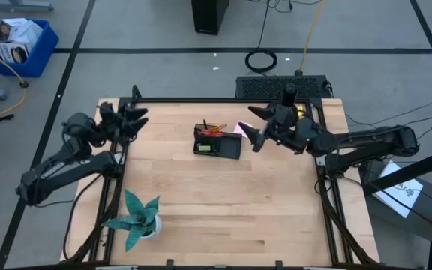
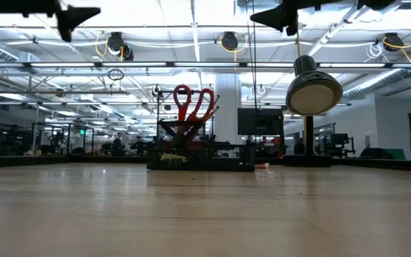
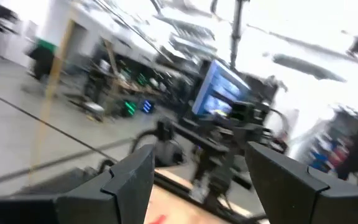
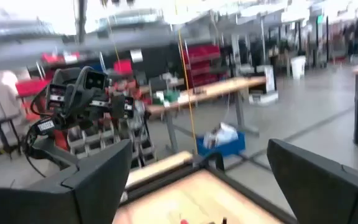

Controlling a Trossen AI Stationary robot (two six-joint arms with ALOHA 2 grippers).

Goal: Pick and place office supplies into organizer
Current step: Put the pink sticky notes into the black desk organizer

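Near the table's far edge, the organizer (image 1: 217, 145) is sitting with red-handled scissors (image 2: 193, 107) standing in it. I'm seeing the right gripper (image 1: 254, 140) hovering just beside it, released and empty; the left gripper (image 1: 137, 120) is waiting, spread, at the far-left corner.

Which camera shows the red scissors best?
The low view: the red-handled scissors stand upright in the organizer, handles up. The high view gives only a small reddish speck in the organizer. The wrist views show no clear scissors.
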